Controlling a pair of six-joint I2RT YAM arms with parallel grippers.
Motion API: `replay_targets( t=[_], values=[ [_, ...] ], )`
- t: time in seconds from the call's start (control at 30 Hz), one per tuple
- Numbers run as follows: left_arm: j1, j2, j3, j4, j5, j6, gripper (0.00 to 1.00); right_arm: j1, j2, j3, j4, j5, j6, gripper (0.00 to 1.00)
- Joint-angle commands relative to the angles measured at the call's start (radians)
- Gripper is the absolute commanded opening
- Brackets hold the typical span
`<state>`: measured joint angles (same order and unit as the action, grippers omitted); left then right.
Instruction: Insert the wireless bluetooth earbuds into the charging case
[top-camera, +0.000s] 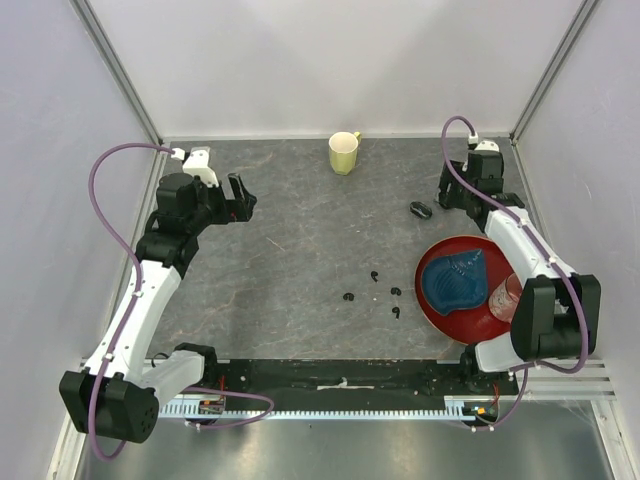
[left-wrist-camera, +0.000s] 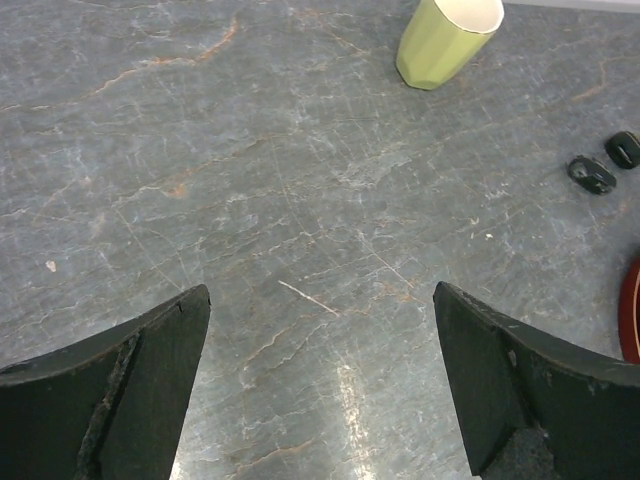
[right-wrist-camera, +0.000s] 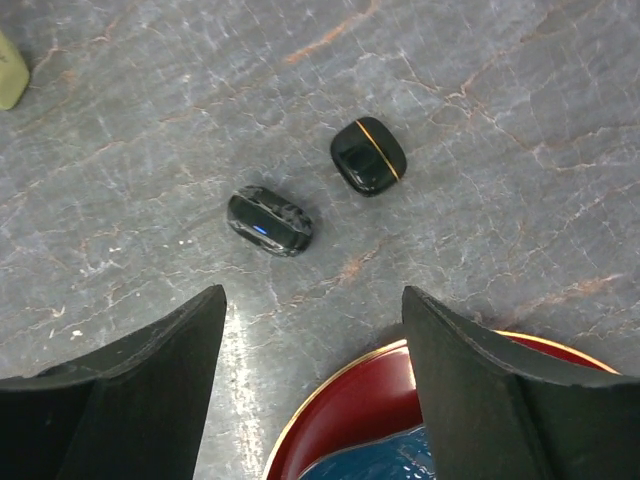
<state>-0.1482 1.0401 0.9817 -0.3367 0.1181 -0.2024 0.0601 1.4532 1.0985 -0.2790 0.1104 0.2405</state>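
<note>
Jaws on both arms stand wide apart, empty. The case (right-wrist-camera: 270, 222) lies on the bench (right-wrist-camera: 480, 90) just ahead of the right pair; best to centre over it and descend squarely, clear of the neighbouring gold-striped pod (right-wrist-camera: 368, 155). Earbuds (top-camera: 349, 296) lie mid-bench.

Plain pale lilac walls (top-camera: 330, 60) enclose a grey, stone-patterned desk (top-camera: 300, 250). Silver metal posts (top-camera: 119, 70) run up the back corners.

We see four tiny black curled earbuds (top-camera: 375, 276) lying loose in a small scatter, near one another but none touching. The charging case (right-wrist-camera: 270, 222), a glossy black oval pod with a small blue glint on its side, lies flat and closed, well apart from them.
</note>
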Motion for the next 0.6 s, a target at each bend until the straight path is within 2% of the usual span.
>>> replay_targets(
  t=[0.0,0.07,0.17,0.33,0.47,0.57],
  values=[
    [0.001,-0.009,0.002,0.013,0.069,-0.009,0.98,-0.054,0.029,0.063,-0.008,-0.099,0.014,0.72],
    [0.001,-0.014,0.003,0.008,0.061,0.001,0.98,-0.055,0.051,0.081,-0.009,-0.138,0.008,0.68],
    [0.001,-0.014,0.005,0.002,0.054,0.004,0.98,-0.094,0.071,0.09,-0.012,-0.161,0.017,0.69],
    [0.001,-0.006,0.009,-0.007,0.035,0.011,0.99,-0.105,0.073,0.101,-0.02,-0.186,0.019,0.79],
    [0.002,0.006,0.003,-0.015,-0.001,0.031,0.98,-0.109,0.102,0.107,-0.014,-0.173,0.019,0.79],
    [0.001,0.006,0.0,-0.019,-0.027,0.037,0.98,-0.117,0.153,0.15,-0.04,-0.17,0.031,0.76]
  ],
)
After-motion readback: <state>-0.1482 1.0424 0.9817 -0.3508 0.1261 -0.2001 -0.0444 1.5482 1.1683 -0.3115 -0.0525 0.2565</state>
